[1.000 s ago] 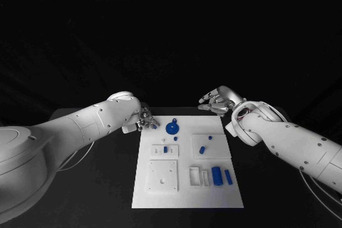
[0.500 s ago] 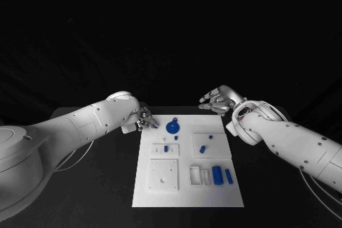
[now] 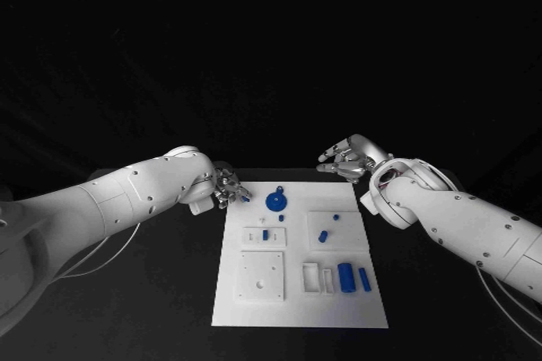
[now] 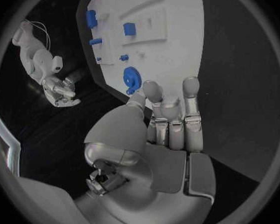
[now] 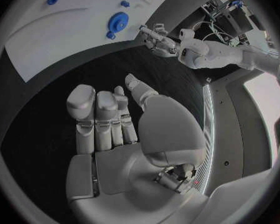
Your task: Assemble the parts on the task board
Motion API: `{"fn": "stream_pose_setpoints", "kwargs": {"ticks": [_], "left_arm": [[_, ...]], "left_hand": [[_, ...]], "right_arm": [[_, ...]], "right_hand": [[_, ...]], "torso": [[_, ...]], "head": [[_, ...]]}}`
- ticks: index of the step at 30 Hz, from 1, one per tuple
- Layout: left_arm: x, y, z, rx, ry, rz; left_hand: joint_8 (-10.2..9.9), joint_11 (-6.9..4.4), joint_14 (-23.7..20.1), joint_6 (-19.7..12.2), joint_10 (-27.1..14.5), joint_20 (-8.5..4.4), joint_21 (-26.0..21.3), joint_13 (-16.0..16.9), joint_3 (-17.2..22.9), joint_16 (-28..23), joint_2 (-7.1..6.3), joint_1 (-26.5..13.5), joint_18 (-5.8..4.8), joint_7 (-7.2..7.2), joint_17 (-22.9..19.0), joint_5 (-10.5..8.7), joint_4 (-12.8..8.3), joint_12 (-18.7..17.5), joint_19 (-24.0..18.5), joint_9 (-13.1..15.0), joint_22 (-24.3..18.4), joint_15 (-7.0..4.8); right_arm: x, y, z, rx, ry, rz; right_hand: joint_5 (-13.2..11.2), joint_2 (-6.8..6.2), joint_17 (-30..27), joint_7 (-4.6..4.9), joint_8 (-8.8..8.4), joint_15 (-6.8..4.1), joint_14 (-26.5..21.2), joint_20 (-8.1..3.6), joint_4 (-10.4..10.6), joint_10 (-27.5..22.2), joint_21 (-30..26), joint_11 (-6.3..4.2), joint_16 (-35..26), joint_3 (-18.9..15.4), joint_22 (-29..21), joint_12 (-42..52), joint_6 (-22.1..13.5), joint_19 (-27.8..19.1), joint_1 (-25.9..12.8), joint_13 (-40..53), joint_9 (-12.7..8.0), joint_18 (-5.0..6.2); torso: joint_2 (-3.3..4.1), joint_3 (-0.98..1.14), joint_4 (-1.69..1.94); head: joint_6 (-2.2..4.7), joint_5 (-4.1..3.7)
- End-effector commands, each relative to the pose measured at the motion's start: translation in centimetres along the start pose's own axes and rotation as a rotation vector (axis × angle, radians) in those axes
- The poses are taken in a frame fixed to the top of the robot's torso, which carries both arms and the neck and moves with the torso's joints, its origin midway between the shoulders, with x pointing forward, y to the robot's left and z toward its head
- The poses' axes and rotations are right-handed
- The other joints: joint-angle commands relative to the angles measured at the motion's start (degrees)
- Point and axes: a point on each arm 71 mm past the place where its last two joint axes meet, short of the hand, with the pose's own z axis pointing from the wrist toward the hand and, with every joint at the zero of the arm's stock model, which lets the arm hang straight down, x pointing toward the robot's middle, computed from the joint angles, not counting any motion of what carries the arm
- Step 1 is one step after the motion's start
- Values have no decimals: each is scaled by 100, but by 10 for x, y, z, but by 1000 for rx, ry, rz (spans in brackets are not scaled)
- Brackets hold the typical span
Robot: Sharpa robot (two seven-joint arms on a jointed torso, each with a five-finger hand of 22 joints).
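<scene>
Assembly of parts on the task board (image 3: 296, 306), early stage, as judged from loose pieces. Left hand (image 3: 230, 186) poised at the board's far left corner, fingers extended side by side, a small blue piece held. Right hand (image 3: 345, 159) raised beyond the far right corner, above the black worktop (image 3: 158, 298), fingers loosely apart, nothing held. Round blue part (image 3: 275, 201) lying on the board just beside the left hand; further blue parts (image 3: 352, 278) resting nearer the robot. Likely next step: moving of the small held piece. Best lifted level to avoid dragging across neighbouring pieces.
</scene>
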Motion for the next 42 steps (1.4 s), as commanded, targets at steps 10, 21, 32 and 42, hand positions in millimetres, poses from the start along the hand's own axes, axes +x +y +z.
{"fn": "stream_pose_setpoints", "kwargs": {"ticks": [10,21,32,42], "left_arm": [[15,-5,-30,33,-25,-69],[48,-5,-46,40,-50,46],[80,-3,-44,50,-76,158],[95,-1,-38,48,-66,188]], "left_hand": [[158,-26,180,311,207,7,42,-35,349,-5,-45,-130,31,-145,109,94,-344,-179,121,1613,114,-3],[155,-44,292,369,288,6,52,-42,347,-39,-30,-152,47,-163,186,95,-339,-224,178,1616,112,-14],[142,-51,330,404,301,6,55,-54,344,-64,-38,-158,57,-171,214,102,-351,-215,200,1603,111,-20],[127,-55,358,420,305,9,50,-70,344,-83,-36,-159,65,-174,244,111,-360,-206,214,1596,110,-22]], "right_arm": [[-2,-7,-1,18,20,-11],[-1,-10,0,27,24,-12],[2,-11,0,26,28,-12],[3,-11,1,26,30,-12]], "right_hand": [[9,-8,4,-14,-4,-6,21,-35,3,12,-19,-1,-6,20,657,-18,-16,41,-57,-4,-6,32],[12,-5,7,-13,-4,-6,23,-35,-7,15,-14,-2,-2,28,659,-12,-15,41,-51,0,-6,32],[12,-5,7,-13,-4,-6,23,-35,-7,15,-14,-2,-2,28,659,-12,-15,41,-51,0,-6,32],[18,3,8,-14,-3,-7,24,-36,-14,16,-13,-2,-1,33,658,-9,-13,42,-56,3,-5,32]], "torso": [[-66,1,137],[-80,5,153],[-74,0,137],[-69,5,134]], "head": [[-102,-52],[-215,-29],[-285,0],[-327,-16]]}}
